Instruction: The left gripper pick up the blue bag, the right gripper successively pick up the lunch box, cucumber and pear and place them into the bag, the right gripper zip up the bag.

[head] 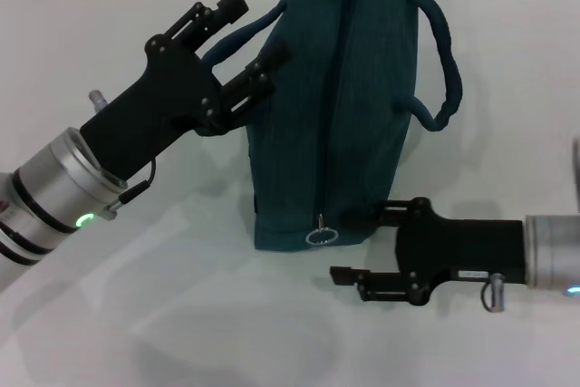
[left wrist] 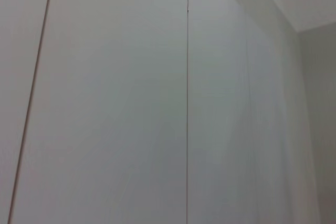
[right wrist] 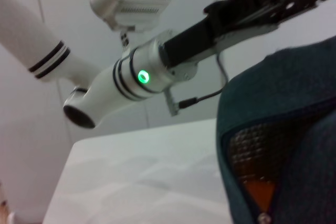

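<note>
We see the blue bag [head: 331, 115] standing upright on the white surface [head: 181, 314]. The left end effector [head: 243, 43] is open near one bag handle [head: 237, 38]. The right end effector [head: 362, 246] sits wide apart, empty, beside the zipper ring [head: 321, 237].

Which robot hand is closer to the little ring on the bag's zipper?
The right gripper. It sits low beside the blue bag, jaws open, right next to the ring pull. The left gripper is up by a handle loop, far from the ring.
</note>
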Controlling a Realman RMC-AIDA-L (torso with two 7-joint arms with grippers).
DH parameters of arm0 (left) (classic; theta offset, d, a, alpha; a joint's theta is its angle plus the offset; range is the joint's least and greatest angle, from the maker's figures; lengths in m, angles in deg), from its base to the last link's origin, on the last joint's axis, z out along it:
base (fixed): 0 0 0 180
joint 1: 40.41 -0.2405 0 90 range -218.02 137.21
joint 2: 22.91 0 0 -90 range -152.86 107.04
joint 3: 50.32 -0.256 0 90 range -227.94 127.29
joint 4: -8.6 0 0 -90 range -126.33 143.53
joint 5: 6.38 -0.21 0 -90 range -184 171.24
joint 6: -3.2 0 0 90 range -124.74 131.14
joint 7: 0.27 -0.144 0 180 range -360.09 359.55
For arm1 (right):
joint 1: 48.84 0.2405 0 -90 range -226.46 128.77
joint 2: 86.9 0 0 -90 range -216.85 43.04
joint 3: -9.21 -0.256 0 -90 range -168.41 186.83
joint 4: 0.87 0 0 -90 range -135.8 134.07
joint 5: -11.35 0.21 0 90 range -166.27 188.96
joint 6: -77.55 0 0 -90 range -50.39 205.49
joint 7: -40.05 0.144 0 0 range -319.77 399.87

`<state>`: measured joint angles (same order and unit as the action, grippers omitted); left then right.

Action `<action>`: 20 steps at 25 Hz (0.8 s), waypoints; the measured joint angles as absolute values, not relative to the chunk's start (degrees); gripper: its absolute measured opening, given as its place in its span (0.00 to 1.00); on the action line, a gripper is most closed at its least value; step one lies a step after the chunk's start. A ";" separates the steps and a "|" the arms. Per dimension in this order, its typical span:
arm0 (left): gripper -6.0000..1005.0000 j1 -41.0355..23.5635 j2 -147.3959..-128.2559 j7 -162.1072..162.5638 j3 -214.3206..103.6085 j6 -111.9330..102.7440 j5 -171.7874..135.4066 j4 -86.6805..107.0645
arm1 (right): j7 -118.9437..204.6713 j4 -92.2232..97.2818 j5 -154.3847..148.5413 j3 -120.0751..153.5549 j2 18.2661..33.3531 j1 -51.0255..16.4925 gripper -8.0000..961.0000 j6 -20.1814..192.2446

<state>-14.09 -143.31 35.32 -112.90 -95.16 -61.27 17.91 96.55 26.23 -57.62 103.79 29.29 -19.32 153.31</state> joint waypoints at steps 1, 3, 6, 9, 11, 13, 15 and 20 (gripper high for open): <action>0.70 -14.07 -143.32 35.32 -112.89 -95.15 -61.25 17.91 | 97.17 26.28 -57.64 104.40 29.29 -18.86 0.72 152.85; 0.70 -14.09 -143.32 35.32 -112.79 -95.15 -61.24 17.91 | 98.88 26.36 -57.74 106.24 29.28 -17.67 0.72 151.50; 0.70 -14.17 -143.32 35.15 -112.69 -95.14 -61.22 17.91 | 100.38 26.36 -57.94 108.30 29.27 -16.48 0.68 149.74; 0.70 -14.25 -143.32 34.35 -112.69 -95.14 -61.20 17.91 | 100.67 26.42 -57.88 109.12 29.28 -16.14 0.62 148.78; 0.70 -14.37 -143.32 34.05 -112.69 -95.14 -61.14 17.91 | 100.70 26.70 -57.72 109.36 29.28 -16.14 0.62 148.66; 0.70 -14.41 -143.32 34.03 -112.70 -95.14 -61.13 17.92 | 100.75 27.13 -57.70 109.51 29.29 -16.07 0.62 148.66; 0.70 -14.48 -143.32 33.99 -112.72 -95.14 -61.12 17.92 | 100.78 27.41 -57.70 109.80 29.29 -15.69 0.62 148.66; 0.70 -14.26 -143.32 33.31 -113.03 -95.14 -61.12 17.92 | 100.62 27.41 -57.65 110.20 29.29 -15.01 0.62 148.37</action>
<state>-14.26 -143.32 33.31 -113.03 -95.14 -61.12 17.92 100.62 27.41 -57.65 110.20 29.29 -15.01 148.37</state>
